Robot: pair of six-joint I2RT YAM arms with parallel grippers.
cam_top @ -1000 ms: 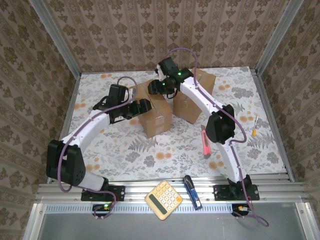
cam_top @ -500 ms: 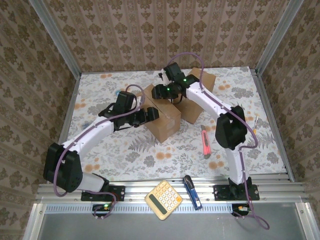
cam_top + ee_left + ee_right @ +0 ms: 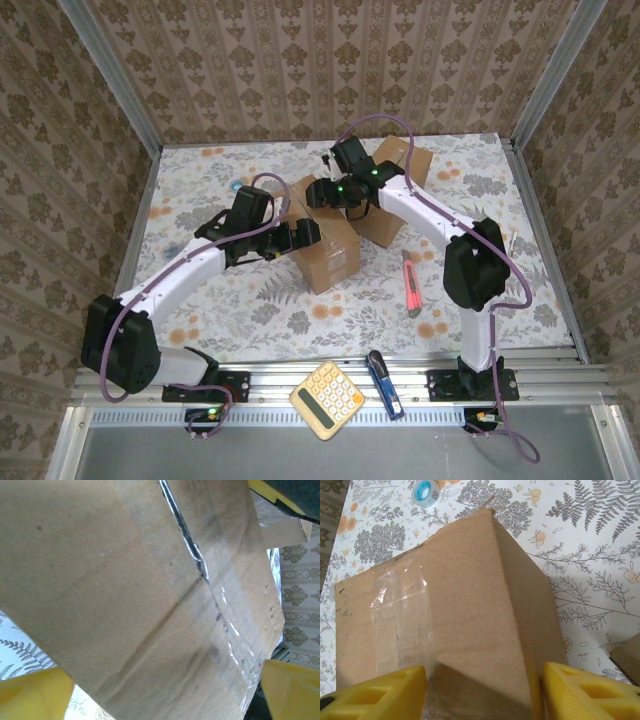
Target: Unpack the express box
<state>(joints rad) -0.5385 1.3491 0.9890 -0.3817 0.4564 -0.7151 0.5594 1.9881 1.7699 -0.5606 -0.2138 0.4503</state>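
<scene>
The box (image 3: 330, 245), plain brown cardboard with clear tape (image 3: 227, 630) over its seam, stands mid-table (image 3: 250, 305). The left gripper (image 3: 162, 690) is spread wide about it. The right gripper (image 3: 485, 682) straddles its top; it is not clamped.

bright, even light is falling from overhead; glare is streaking the tape (image 3: 232, 647) between the blurred left fingers (image 3: 35, 695), and shadow is pooling between the right fingers (image 3: 375, 692).

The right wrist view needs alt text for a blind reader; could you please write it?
A taped cardboard box sits centre frame against a floral table, the yellow fingers of the right hand at the bottom corners. A tape roll lies beyond it, top left.
</scene>
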